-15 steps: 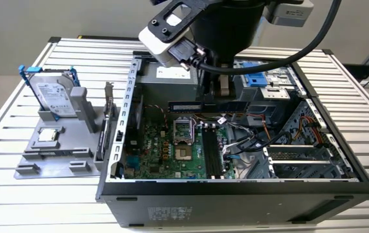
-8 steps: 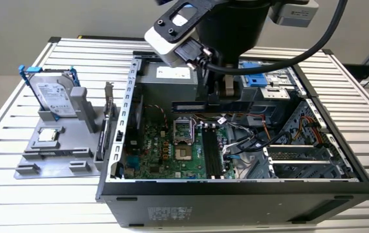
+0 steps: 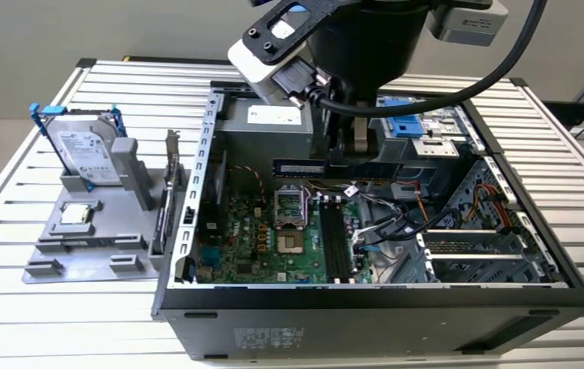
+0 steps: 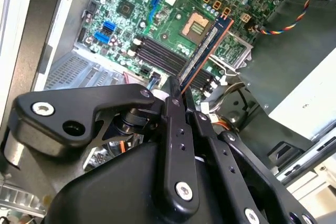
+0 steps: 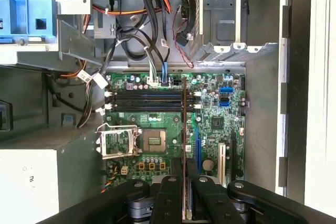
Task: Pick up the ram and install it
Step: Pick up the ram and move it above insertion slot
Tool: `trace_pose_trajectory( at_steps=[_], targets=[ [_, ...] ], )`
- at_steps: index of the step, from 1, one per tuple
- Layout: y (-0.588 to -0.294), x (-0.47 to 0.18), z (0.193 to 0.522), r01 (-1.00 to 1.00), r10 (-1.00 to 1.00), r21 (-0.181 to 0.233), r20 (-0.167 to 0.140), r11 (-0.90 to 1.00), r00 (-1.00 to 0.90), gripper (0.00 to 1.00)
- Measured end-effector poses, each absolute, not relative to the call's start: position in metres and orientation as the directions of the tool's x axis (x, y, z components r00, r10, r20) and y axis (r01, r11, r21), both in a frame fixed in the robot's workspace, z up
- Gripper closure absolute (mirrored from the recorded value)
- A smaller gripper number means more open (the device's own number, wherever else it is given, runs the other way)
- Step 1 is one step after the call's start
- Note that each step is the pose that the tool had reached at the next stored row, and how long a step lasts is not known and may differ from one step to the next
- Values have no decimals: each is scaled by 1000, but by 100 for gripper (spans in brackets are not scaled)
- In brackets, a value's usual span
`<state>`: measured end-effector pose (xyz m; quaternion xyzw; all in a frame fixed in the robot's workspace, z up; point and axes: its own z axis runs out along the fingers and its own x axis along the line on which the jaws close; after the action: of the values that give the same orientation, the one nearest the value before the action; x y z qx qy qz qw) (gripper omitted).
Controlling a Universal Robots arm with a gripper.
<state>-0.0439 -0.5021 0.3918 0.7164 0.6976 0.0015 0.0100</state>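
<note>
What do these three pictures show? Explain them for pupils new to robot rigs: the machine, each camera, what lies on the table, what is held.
The machine is a single robot arm working over an open computer case on a slatted table. The exterior view looks on from off the arm; both wrist views ride on the arm and look past its jaws at the motherboard. The jaws are closed on the ram, a thin memory stick, held above the board. On the exterior view's left, a grey tray carries a hard drive and a processor chip.
</note>
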Motion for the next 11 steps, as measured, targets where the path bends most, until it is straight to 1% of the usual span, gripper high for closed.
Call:
trace_pose_trajectory(
  at_steps=[11],
  targets=[
    [-502, -43, 392, 1000, 1000, 16, -12, -27, 27, 100]
  ],
)
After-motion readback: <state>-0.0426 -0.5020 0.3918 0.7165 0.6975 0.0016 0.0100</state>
